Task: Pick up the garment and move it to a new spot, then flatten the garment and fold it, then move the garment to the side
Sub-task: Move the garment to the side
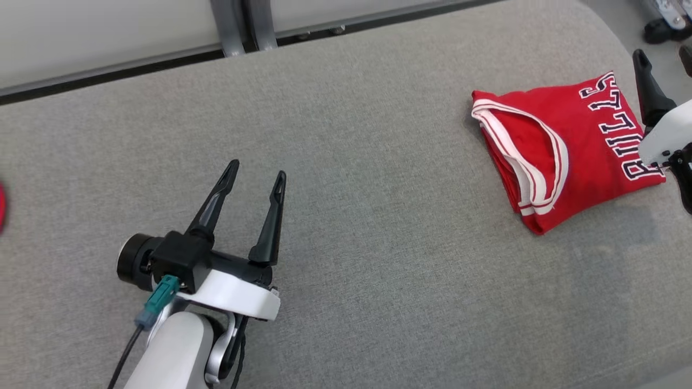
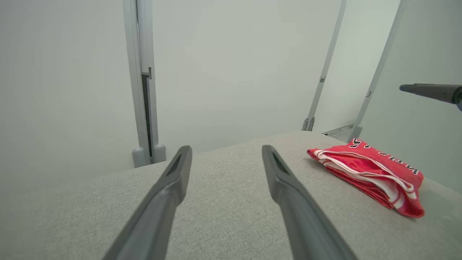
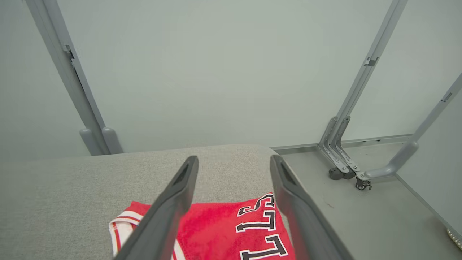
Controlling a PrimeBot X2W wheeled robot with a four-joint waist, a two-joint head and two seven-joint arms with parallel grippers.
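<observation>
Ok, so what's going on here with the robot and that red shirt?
A two-armed robot is tidying a red jersey, which lies folded on the grey padded surface toward its right side. The right tool stands open above the jersey's lettered edge, gripping nothing. The left tool, also open, hovers over bare surface well away from it.

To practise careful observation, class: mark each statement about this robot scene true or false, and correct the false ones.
1. The red Bulls jersey lies folded on the grey upholstered surface. True.
2. The left tool grips the jersey. False: it is open over bare upholstery, well apart from the jersey.
3. The jersey has white trim. True.
4. The right tool is shut on the jersey. False: its fingers stand open above it.
</observation>
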